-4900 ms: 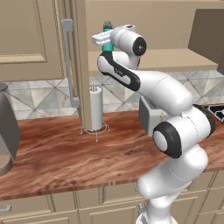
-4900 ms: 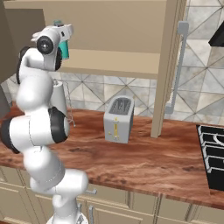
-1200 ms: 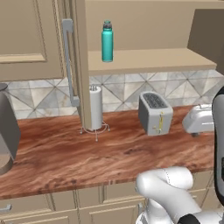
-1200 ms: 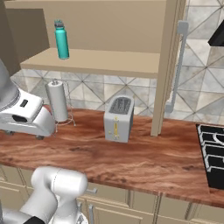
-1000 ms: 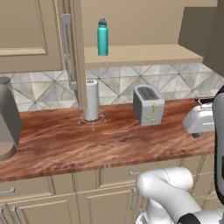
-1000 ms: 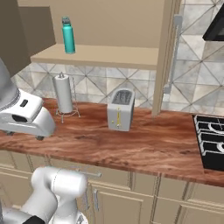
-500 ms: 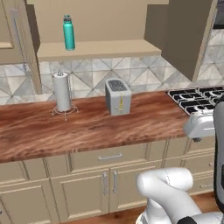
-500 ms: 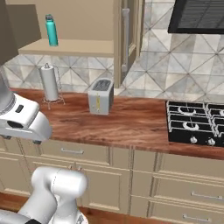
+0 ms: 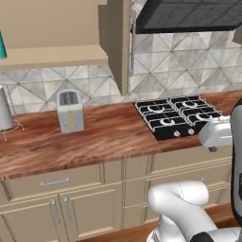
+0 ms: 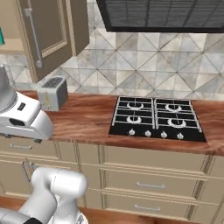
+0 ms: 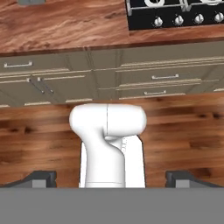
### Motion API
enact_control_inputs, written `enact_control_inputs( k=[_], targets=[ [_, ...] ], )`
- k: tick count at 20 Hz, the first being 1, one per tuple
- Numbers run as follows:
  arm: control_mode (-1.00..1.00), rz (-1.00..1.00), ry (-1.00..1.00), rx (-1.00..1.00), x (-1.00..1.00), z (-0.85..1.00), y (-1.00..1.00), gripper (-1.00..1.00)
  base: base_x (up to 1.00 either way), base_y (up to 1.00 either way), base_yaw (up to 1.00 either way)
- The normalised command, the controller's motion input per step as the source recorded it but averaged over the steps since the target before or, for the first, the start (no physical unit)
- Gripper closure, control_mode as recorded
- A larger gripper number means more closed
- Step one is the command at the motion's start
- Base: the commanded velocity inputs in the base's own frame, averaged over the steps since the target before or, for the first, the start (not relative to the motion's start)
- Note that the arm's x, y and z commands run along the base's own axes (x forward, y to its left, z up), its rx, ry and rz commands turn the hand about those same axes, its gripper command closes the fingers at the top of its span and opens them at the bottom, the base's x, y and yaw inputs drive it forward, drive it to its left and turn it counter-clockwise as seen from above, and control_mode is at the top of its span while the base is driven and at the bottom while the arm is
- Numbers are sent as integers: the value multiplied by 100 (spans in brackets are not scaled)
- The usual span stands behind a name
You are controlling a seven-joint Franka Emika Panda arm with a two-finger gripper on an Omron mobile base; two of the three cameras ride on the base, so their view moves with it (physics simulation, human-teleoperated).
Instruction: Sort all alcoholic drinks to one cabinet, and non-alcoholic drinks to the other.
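jaws (image 11: 111, 179) are seen at the bottom of the hand view, spread wide and gripping nothing, pointed down at the floor; the arm is judged tucked low for driving. teal bottle (image 9: 2, 46) is cut by the upper left edge of the left base view, standing on the shelf (image 9: 56, 56) of the open cabinet (image 9: 113, 42), so one soft drink is judged already sorted. toaster (image 9: 70, 110) sits on the counter (image 9: 108, 137), left of centre; stove (image 9: 175, 116) at right centre. compared with the earlier frames, the whole scene is shifted left, so the base is judged to have driven right; bottle and toaster themselves are not moved. other bottles cannot be told.
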Motion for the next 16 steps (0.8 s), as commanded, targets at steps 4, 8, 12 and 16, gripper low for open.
enact_control_inputs(
  k=[4,8,12,16],
  targets=[
    [100,0,0,0,0,0,0,-100,1,-100,-6],
    [100,0,0,0,0,0,0,-100,9,-100,0],
    [100,0,0,0,0,0,0,-100,13,-100,0],
    [100,0,0,0,0,0,0,-100,15,-100,0]
  ],
)
